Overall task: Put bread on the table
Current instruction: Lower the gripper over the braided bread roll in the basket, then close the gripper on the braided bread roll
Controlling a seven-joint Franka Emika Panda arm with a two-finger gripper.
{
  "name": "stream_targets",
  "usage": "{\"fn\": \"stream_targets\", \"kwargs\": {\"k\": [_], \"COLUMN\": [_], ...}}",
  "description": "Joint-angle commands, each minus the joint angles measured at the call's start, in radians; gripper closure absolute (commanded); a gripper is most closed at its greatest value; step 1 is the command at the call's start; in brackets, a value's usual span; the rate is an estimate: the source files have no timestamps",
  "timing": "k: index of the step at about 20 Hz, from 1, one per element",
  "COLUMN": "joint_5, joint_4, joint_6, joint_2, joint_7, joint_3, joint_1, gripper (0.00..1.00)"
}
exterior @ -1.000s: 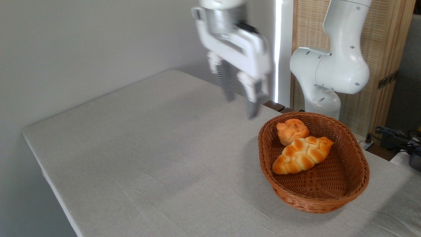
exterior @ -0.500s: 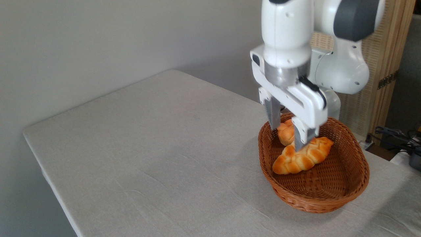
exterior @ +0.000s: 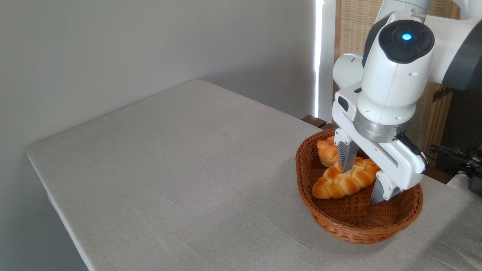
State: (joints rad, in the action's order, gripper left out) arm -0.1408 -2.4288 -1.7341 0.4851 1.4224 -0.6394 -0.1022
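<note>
Currently lowered into brown oval wicker basket (exterior: 395, 222) at 4 o'clock on light grey cloth-topped table (exterior: 180, 162): two-finger gripper (exterior: 360, 185), jaws spread wide, straddling long braided golden-orange bread (exterior: 344, 180) without closing. Bread inside basket, small round knotted bun (exterior: 327, 150) touching at 11 o'clock of loaf

One fixed camera is looking down at a slant from above the table's (exterior: 169, 158) near side; it is facing the far wall, sitting fairly close; the table's left corner is lying at left, the basket (exterior: 357, 226) and arm at right.
</note>
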Motion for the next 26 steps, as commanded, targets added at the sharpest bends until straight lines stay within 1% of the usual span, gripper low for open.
{"fn": "stream_targets", "kwargs": {"k": [1, 2, 5, 7, 8, 9, 16, 17, 19, 26], "joint_5": [-0.007, -0.005, 0.004, 0.044, 0.055, 0.056, 0.056, 0.062, 0.092, 0.095], "joint_4": [0.032, 0.063, 0.073, 0.070, 0.066, 0.065, 0.037, 0.028, 0.011, -0.001], "joint_6": [-0.009, -0.001, -0.001, 0.001, 0.014, 0.030, 0.033, 0.030, 0.022, 0.016], "joint_2": [0.013, 0.013, 0.013, 0.013, 0.013, 0.010, 0.004, 0.004, 0.004, -0.008], "joint_7": [-0.010, -0.010, -0.014, -0.013, -0.014, -0.014, -0.003, -0.003, -0.002, 0.003], "joint_3": [-0.006, -0.006, -0.002, -0.002, -0.002, -0.002, -0.002, -0.002, -0.002, -0.002], "joint_1": [-0.011, -0.013, -0.013, -0.011, -0.013, -0.013, -0.017, -0.017, -0.017, -0.017], "gripper": [0.00, 0.00, 0.00, 0.00, 0.00, 0.00, 0.00, 0.00, 0.00, 0.00]}}
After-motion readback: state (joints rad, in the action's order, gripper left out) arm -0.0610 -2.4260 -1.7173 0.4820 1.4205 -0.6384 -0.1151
